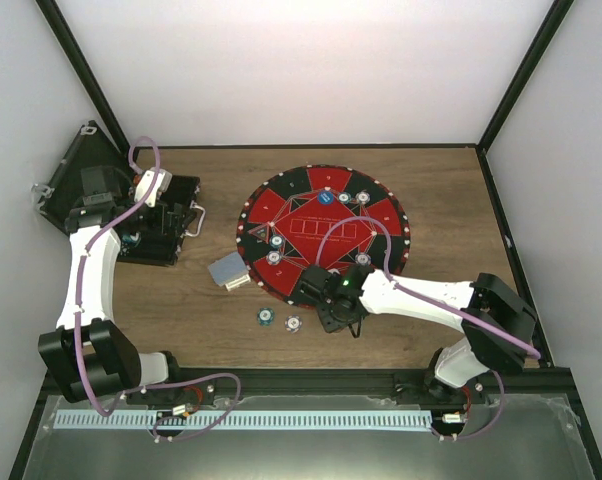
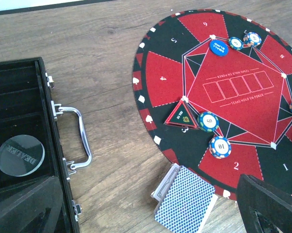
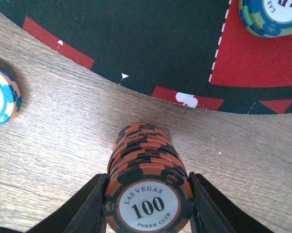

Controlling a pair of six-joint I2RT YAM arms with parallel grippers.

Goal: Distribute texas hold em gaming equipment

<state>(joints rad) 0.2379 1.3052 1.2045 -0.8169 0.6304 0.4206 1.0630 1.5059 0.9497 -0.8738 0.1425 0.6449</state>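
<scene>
— orange-and-black chips (image 3: 148,160), stacked up, sit right under the lens, the top face reading las vegas, 100, poker club. who has them?
— that's the right end effector (image 1: 343,318). its fingers (image 3: 88,208) are drawn partway in and press on either side of the stack, so it has hold of it.
— where does the stack stand?
— on the wooden surface (image 3: 243,160), just off the near edge of the round red-and-black mat (image 3: 136,43). a blue-and-white chip (image 3: 0,97) lies on the wood to its left, apart from it. from above, a greenish chip (image 1: 266,317) lies just left of that one.
— and the other chips?
— several rest on the mat. one marked 50 (image 2: 208,121) sits beside a small triangular marker (image 2: 181,115), and one marked 10 (image 2: 219,146) is just nearer than it. a blue disc (image 2: 218,47) lies with two more chips toward the far side.
— cards?
— the deck of cards (image 2: 185,204) lies on the wood just beside the mat's near-left edge, blue patterned backs up.
— the other arm?
— the left end effector (image 1: 171,215) hangs over the open black case (image 2: 20,97) at the far left. its jaws are spread wide and hold nothing. a clear dealer disc (image 2: 21,155) lies inside the case.
</scene>
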